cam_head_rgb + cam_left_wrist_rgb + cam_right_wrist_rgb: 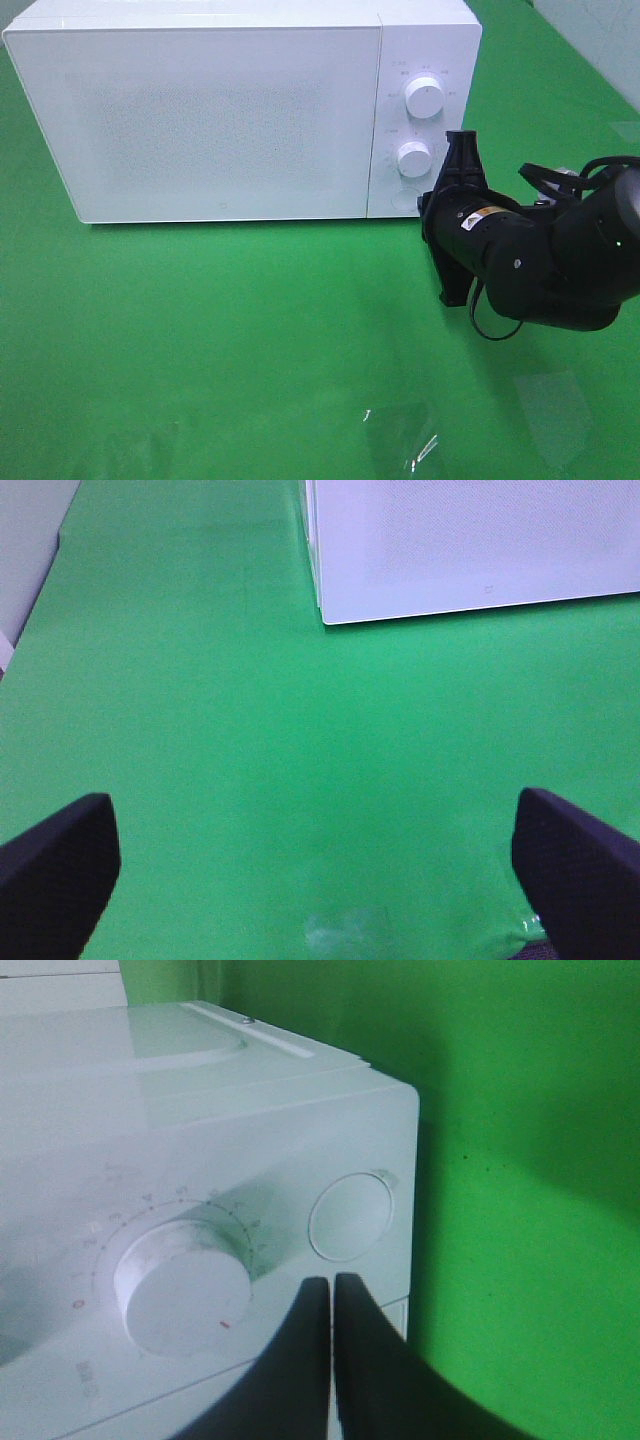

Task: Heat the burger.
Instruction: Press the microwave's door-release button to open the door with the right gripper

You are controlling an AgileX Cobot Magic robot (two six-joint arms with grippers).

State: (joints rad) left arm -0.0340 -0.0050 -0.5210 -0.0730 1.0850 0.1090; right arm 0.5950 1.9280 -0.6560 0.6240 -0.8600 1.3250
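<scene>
Nearest the lens in the right wrist view, the right claw (331, 1282) is clenched on nothing. Its two black fingers (300, 1360) are pressed together with only a thin seam between them. Green cloth (250, 330) covers the whole surface under and around both claws. It is smooth apart from patches of clear film (405, 445), possibly tape, that catch the light well away from the right claw. A pale wall (30, 550) edges the cloth off to one side of the left claw (312, 798).

Just ahead of the right claw stands a white microwave (250, 12) with its door (200, 120) shut. Only the high view takes in the whole oven, with the upper knob (425, 97) beyond the timer knob (414, 159). Only the right wrist view shows the numbered scale around the timer knob and a round button (350, 1217) beside it. The claw's tips sit before the gap between those two, and whether they touch the panel cannot be told.

The left claw appears only in its own wrist view. It is released, its fingers spread wide and cut off by the frame edges above bare cloth. A bit of the clear film lies beneath it, and the microwave's corner is well ahead of it.

The burger shows in no view. The door's speckled front hides the inside, so where the burger is cannot be told.
</scene>
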